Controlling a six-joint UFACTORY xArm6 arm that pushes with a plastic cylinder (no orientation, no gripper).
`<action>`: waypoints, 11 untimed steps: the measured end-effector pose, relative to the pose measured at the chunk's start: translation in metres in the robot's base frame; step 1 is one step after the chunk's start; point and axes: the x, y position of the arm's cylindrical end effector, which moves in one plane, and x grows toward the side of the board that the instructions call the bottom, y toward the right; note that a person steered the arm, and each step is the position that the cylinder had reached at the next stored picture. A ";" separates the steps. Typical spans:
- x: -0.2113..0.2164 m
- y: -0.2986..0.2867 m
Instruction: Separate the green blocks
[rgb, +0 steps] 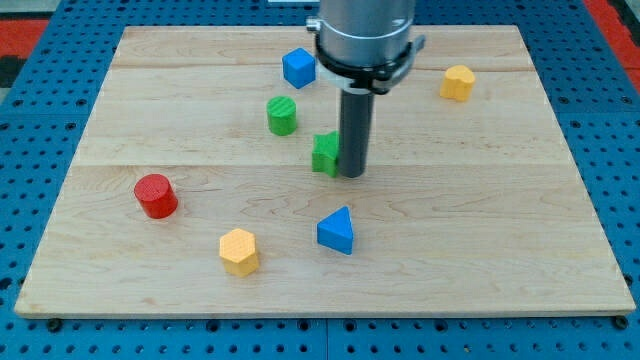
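Observation:
A green cylinder (282, 115) stands upright on the wooden board (480, 230), left of centre. A second green block (325, 153), angular in shape, lies just below and to the right of it, a small gap apart. My tip (352, 174) is down on the board, touching the right side of this second green block. The dark rod partly hides the block's right edge.
A blue cube (298, 68) lies near the view's top, above the green cylinder. A yellow block (457, 83) lies at the upper right. A red cylinder (155, 195) is at the left. A yellow hexagonal block (239, 250) and a blue triangular block (337, 231) lie near the bottom.

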 end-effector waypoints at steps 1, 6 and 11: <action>-0.023 -0.014; -0.069 -0.047; -0.074 -0.128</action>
